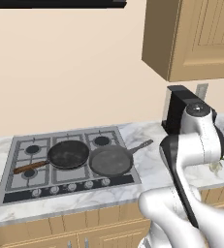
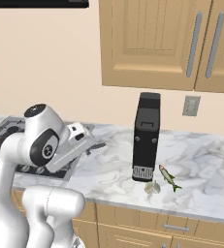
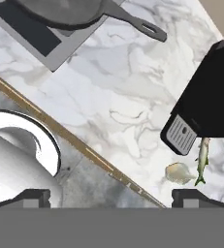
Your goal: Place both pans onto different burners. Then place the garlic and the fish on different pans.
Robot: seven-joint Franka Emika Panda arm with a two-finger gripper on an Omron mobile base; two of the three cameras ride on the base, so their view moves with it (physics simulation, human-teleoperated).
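A: What is sitting around the work area?
B: A white, grey-veined marble counter (image 2: 113, 169) is running along a plain beige wall (image 1: 70, 68), with light wooden base cabinets (image 2: 147, 223) sitting beneath.
A: And higher up?
B: Wooden wall cabinets (image 2: 152, 43) are hanging overhead; a tall black appliance (image 2: 146, 136) is standing near a wall outlet (image 2: 191, 105).
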